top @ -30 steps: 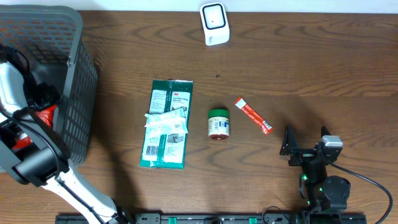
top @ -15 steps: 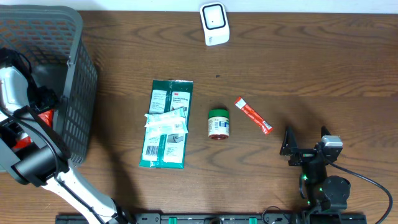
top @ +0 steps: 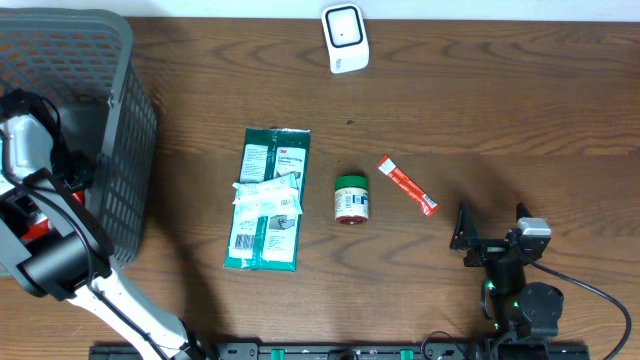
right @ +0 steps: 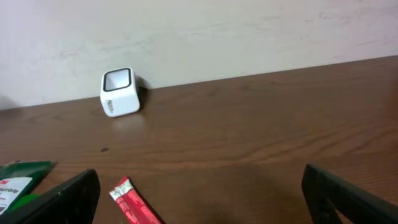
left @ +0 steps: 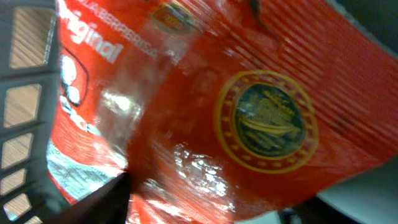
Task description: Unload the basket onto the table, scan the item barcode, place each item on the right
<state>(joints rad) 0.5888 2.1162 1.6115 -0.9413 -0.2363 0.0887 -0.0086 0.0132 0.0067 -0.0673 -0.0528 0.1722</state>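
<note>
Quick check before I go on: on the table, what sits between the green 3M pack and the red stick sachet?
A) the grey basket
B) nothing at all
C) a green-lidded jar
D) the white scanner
C: in the overhead view the green-lidded jar stands between the green 3M pack and the red stick sachet, while the white scanner is off at the table's back edge.

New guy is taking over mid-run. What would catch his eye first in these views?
A shiny red packet fills the left wrist view, right up against the camera, inside the grey basket at the far left. In the middle of the table lie a green pack, a small jar and a red sachet, with the white scanner at the far edge.
</note>
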